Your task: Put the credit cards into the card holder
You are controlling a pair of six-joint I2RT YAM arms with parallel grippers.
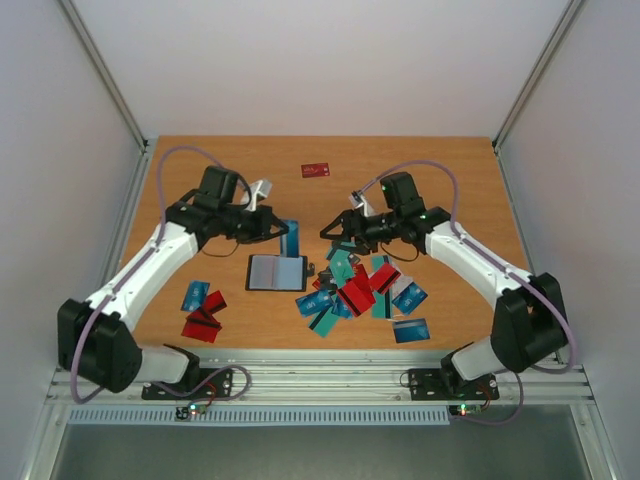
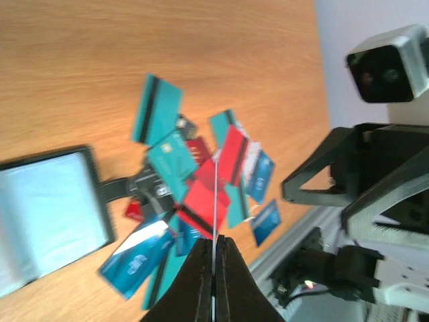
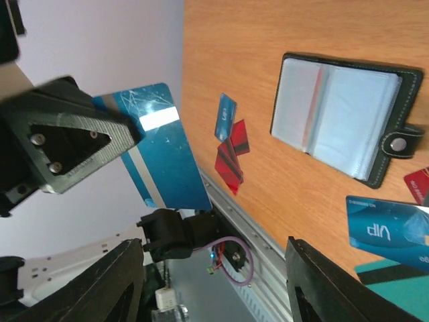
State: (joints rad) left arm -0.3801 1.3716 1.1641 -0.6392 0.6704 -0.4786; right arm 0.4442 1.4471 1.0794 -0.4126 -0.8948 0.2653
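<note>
The black card holder (image 1: pixel 275 272) lies open on the table, clear sleeves up; it also shows in the left wrist view (image 2: pixel 47 215) and the right wrist view (image 3: pixel 342 124). My left gripper (image 1: pixel 276 228) is shut on a blue card (image 1: pixel 290 238) and holds it on edge above the holder's far right corner. In the left wrist view the gripper (image 2: pixel 214 240) pinches this card (image 2: pixel 214 201) edge-on; the right wrist view shows the card's face (image 3: pixel 157 154). My right gripper (image 1: pixel 333 232) is open and empty, facing the left one above the pile of cards (image 1: pixel 355 290); its jaws (image 3: pixel 213 251) stand wide apart.
A few red and blue cards (image 1: pixel 203 310) lie at the front left. One red card (image 1: pixel 316 170) lies alone at the back. A blue VIP card (image 3: pixel 389 231) lies next to the holder's snap tab (image 3: pixel 400 143). The table's metal front rail (image 1: pixel 320 360) runs below.
</note>
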